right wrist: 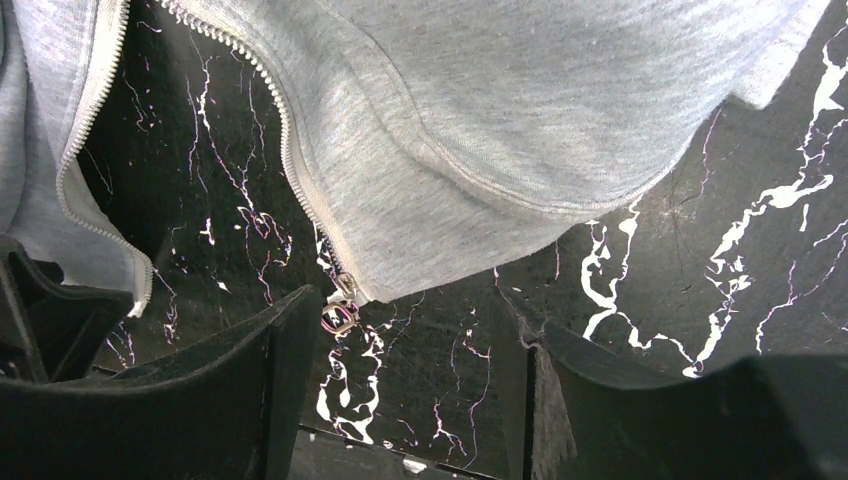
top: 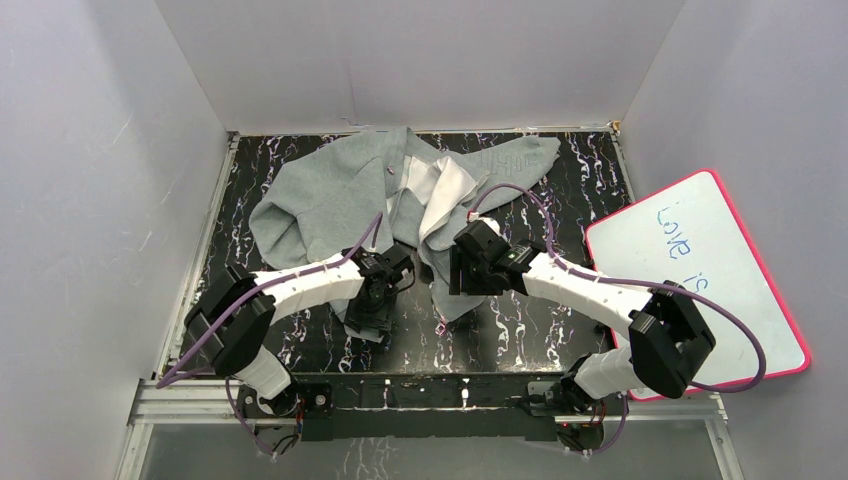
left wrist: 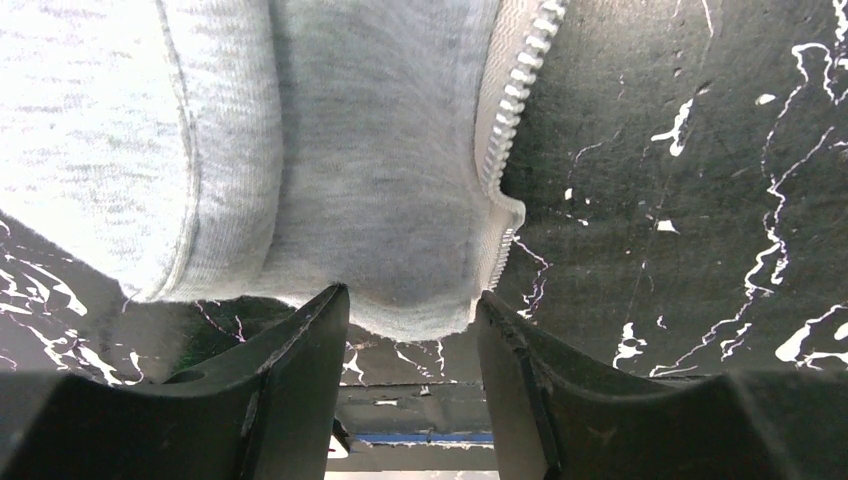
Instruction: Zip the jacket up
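The light grey fleece jacket with white lining (top: 330, 190) lies rumpled on the black, white-veined tabletop (top: 570, 310) toward 12 o'clock, its unzipped front edges trailing down to the centre. The left gripper (left wrist: 410, 315), at the centre's 8 o'clock, has its jaws moderately apart around a hem corner edged with pale zipper teeth (left wrist: 520, 90). The right gripper (right wrist: 415, 325), at 4 o'clock, is spread wide and holds nothing; the small metal zipper pull (right wrist: 340, 312) lies just beside its left finger. A pink-framed whiteboard (top: 700, 270) leans at 3 o'clock.
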`<state>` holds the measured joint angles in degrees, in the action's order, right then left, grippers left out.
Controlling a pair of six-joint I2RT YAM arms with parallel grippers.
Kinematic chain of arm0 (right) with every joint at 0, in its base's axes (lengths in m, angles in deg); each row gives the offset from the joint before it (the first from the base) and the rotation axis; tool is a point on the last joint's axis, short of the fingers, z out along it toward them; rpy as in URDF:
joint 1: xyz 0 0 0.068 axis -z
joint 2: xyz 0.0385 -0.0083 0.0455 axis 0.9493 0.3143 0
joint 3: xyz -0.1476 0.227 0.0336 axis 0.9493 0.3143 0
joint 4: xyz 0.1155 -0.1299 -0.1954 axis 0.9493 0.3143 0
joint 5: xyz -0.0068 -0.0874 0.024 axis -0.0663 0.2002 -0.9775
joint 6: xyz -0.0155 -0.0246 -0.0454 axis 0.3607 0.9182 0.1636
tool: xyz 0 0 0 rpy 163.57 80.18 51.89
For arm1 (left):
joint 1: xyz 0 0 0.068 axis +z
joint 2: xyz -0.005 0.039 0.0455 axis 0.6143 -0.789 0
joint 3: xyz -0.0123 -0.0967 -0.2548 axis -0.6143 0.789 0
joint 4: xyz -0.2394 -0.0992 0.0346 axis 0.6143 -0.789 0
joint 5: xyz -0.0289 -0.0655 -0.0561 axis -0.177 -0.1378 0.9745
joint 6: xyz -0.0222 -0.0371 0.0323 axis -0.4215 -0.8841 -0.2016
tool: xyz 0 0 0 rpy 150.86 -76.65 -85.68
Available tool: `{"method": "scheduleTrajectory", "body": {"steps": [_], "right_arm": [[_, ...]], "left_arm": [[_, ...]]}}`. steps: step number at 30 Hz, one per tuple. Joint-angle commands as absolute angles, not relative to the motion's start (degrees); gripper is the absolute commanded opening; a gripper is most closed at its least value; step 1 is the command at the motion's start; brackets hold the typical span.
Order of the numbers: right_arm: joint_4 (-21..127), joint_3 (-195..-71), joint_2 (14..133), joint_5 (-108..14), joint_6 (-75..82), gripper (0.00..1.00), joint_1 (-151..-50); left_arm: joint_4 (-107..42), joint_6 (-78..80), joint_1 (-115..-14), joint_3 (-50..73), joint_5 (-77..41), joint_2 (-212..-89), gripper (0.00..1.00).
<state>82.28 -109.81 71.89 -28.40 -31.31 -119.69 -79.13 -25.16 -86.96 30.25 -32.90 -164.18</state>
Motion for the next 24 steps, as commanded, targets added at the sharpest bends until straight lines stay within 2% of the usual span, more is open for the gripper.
{"method": "scheduleTrajectory", "body": {"steps": [1,10,13,21,24], "right_arm": [[81.7,-109.1,70.2,-28.1,-31.6,0.70,-119.7],[82.0,-108.7,69.4,-27.8,-31.8,0.70,-119.7],[82.0,-108.6,69.2,-27.8,-31.9,0.70,-119.7],[82.3,-108.3,68.7,-27.6,-32.1,0.71,-119.8],[82.1,-108.3,68.9,-27.8,-32.2,0.70,-119.7]], "left_arm": [[-78.6,-25.4,-87.5,30.9,-34.3,-165.3,0.48],[-76.7,-25.7,-87.8,32.1,-35.5,-168.8,0.47],[-75.5,-25.7,-87.9,32.8,-35.1,-170.0,0.43],[-72.3,-27.1,-88.2,38.7,-33.2,-170.8,0.21],[-71.3,-27.7,-88.3,40.8,-32.5,-170.0,0.08]]}}
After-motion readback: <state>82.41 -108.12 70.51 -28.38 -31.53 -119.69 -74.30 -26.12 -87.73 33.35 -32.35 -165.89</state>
